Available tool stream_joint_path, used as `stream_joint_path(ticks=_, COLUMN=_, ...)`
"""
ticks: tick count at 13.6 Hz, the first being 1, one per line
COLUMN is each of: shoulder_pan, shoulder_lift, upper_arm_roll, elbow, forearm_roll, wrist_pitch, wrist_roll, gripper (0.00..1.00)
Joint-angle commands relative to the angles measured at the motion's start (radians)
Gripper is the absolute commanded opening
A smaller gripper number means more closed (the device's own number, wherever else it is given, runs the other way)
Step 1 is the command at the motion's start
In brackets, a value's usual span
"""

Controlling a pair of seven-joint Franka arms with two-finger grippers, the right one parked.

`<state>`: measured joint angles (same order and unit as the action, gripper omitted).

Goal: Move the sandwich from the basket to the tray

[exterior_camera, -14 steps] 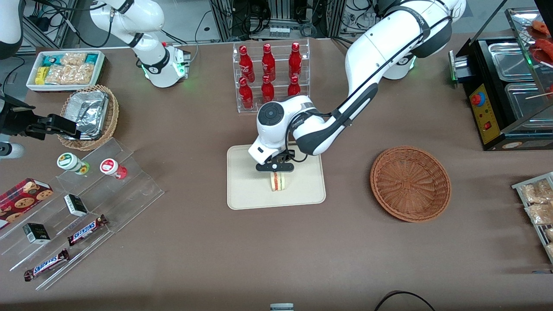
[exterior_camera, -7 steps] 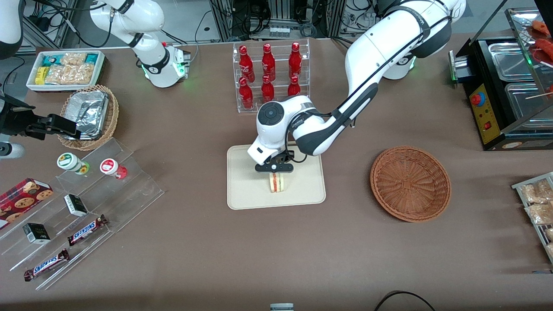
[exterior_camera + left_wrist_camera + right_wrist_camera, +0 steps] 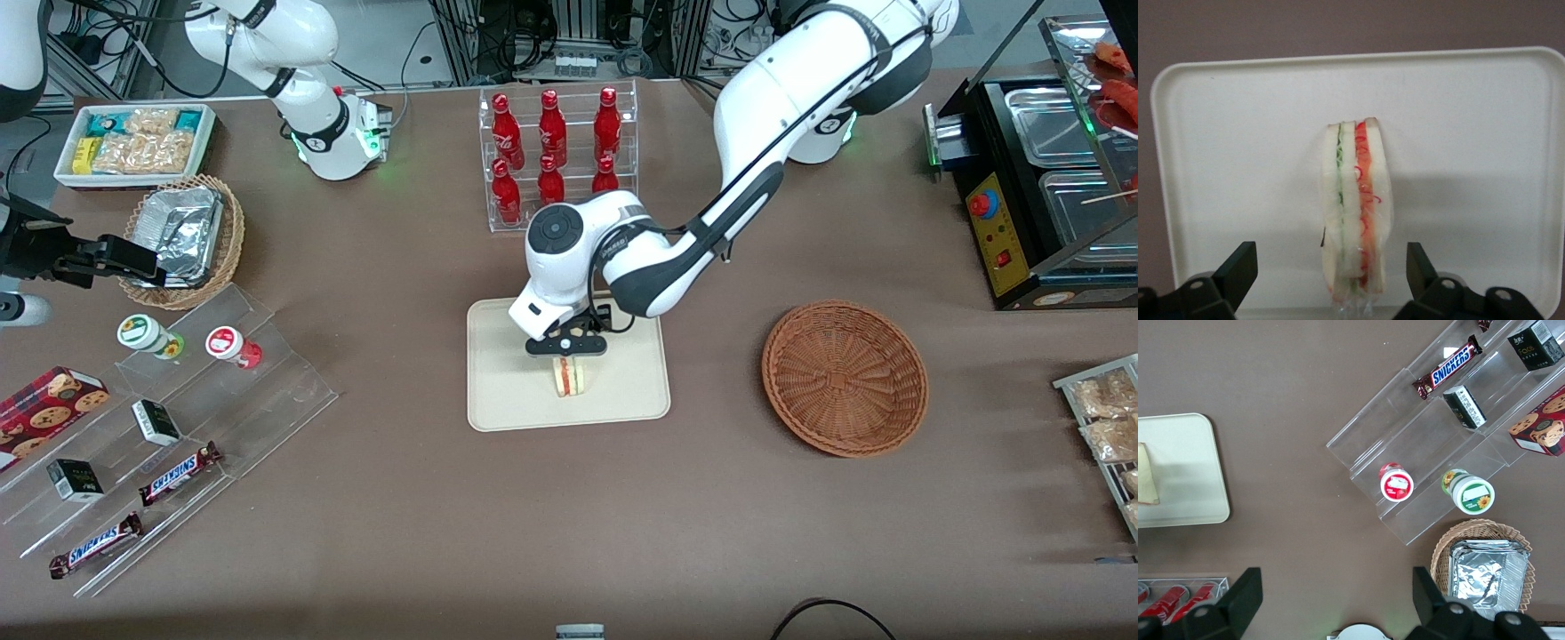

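End effector: it is hovering just above the tray, fingers spread wide with a clear gap to each side of the sandwich, so it is gripping nothing.
Sandwich: it is standing on edge on the tray directly beneath the end effector, between the two fingers but touching neither, its red and green filling facing up toward the wrist camera.
Tray: it is lying flat on the counter under the end effector, carrying only the sandwich.
Basket: it is sitting well apart from the end effector, toward the working arm's end of the counter, and nothing is showing in it.
Step in hand: the release is looking complete; the arm is at the point of leaving the sandwich.
Next move: a straight lift clear of the sandwich is called for, with the fingers kept wide so that neither brushes the bread and tips it over.
Hard to make out: in the front view the wrist is covering the sandwich's upper part and the fingertips; in the wrist view the sandwich's near end is running out of frame, so its footing on the tray cannot be checked.
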<state>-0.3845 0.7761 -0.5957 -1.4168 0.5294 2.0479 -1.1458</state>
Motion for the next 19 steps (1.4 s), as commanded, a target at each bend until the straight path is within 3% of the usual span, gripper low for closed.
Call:
stream_joint_path(ticks=1, shoulder_pan=0.050, shoulder_lift=-0.138, upper_arm_roll=0.001, elbow=-0.017, forearm_roll=-0.046, wrist_pitch=-0.101, wrist_roll=-0.039, gripper=1.00)
stream_joint_path(ticks=4, shoulder_pan=0.143, shoulder_lift=-0.253, upper_arm_roll=-0.002, elbow=-0.025, forearm_roll=-0.121, wrist_pitch=-0.224, wrist_roll=0.007, gripper=1.00)
stream_joint_path(ticks=7, shoulder_pan=0.232, shoulder_lift=-0.339, upper_arm_roll=0.001, elbow=-0.027, forearm_roll=-0.218, wrist_pitch=-0.310, wrist_roll=0.164, gripper=1.00)
stream_joint_path(ticks=14, shoulder_pan=0.449, shoulder_lift=-0.503, upper_arm_roll=0.008, elbow=-0.028, forearm_roll=-0.333, wrist_pitch=-0.477, wrist_roll=0.496, gripper=1.00)
stream_joint_path(ticks=19, shoulder_pan=0.443, shoulder_lift=-0.639, upper_arm_roll=0.232, elbow=-0.097, forearm_roll=-0.440, wrist_pitch=-0.534, wrist_roll=0.828, gripper=1.00)
